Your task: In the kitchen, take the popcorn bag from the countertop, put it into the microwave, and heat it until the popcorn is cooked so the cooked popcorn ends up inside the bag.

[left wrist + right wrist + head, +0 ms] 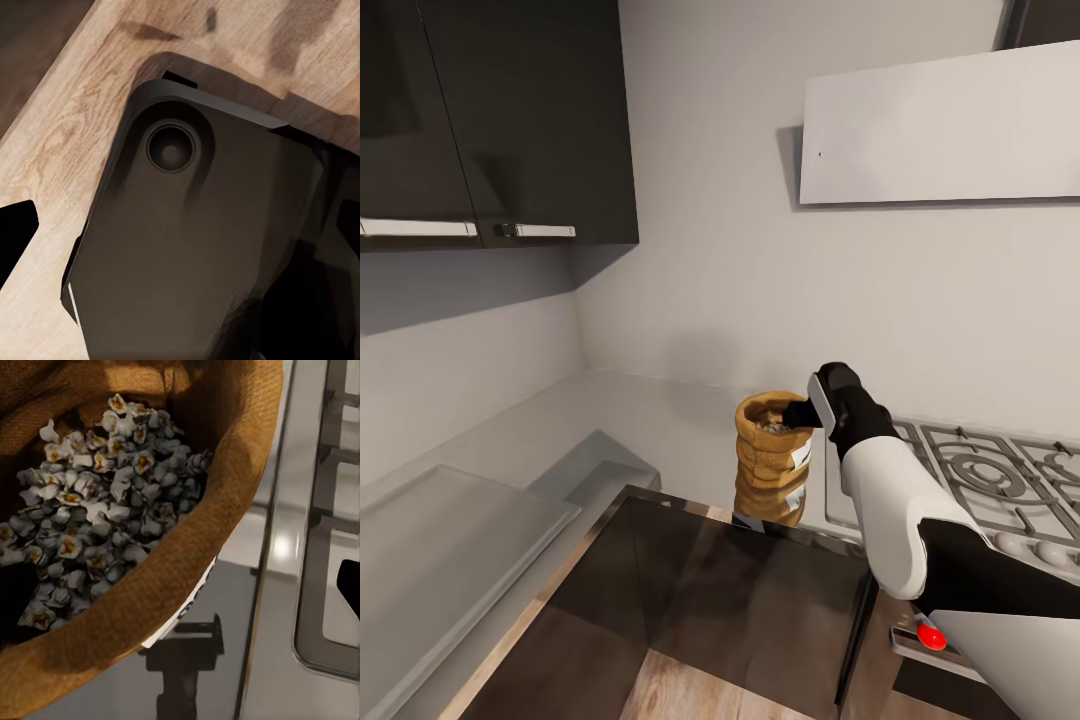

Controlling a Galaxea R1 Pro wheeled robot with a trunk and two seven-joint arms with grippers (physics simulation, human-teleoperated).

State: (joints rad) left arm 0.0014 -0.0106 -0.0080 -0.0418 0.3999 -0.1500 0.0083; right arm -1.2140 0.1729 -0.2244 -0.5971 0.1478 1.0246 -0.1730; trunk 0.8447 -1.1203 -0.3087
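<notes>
One tool (807, 408), the right arm's, reaches to the rolled rim of the popcorn bag (772, 452) and stands wide open astride it at the side nearest the hob (980, 470), one dark finger dipping inside the mouth. Directly under the tool the bag stands upright on the shiny grey worktop (660, 420), its reflection showing beneath it, with a small white label on the side facing the arm. From the right wrist camera, the popcorn (97, 525) lies as a heap of puffed white and yellow pieces inside the bag (225, 472), just below the tool, and the burlap rim curves round it; beyond that rim, away from the tool, run the steel edge and grates of the hob (315, 547). Nearer the robot than the tool, a dark glass panel with a black frame (740, 590) lies open, and a red dot (930, 635) shows under the arm's forearm. Up and away from the tool hang dark wall cupboards (500, 120) with silver handles. The left wrist camera looks at a dark robot part (202, 247) over wooden floor (67, 127); whether the left tool is spread or closed I cannot tell.
</notes>
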